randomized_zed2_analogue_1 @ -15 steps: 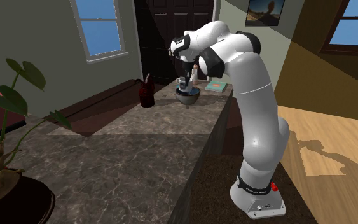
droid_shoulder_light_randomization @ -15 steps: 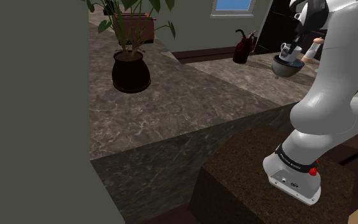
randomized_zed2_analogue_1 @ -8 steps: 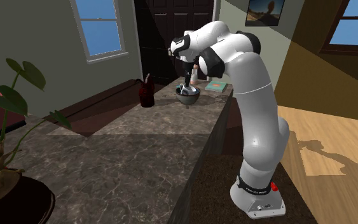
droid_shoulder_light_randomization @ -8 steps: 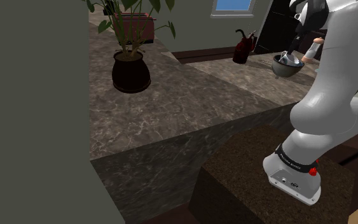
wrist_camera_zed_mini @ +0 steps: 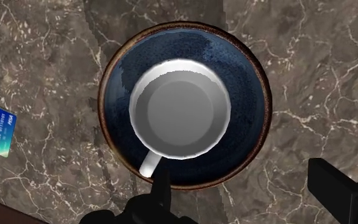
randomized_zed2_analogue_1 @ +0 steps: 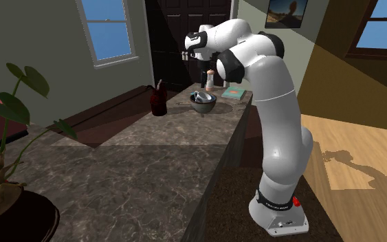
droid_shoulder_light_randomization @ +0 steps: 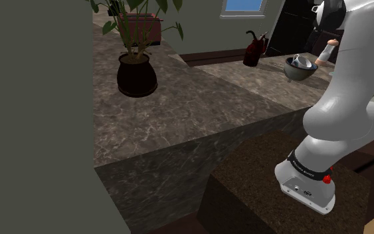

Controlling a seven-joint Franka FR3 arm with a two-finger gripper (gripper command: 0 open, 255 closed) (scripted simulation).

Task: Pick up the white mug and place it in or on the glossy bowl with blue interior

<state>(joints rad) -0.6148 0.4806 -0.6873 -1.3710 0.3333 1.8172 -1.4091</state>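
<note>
Jaws have risen — plain white mug sits in blue-lined bowl.

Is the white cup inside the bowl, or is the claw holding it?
Inside. The white mug sits in the bowl, on its blue interior; the open gripper hangs above it, holding nothing.
</note>
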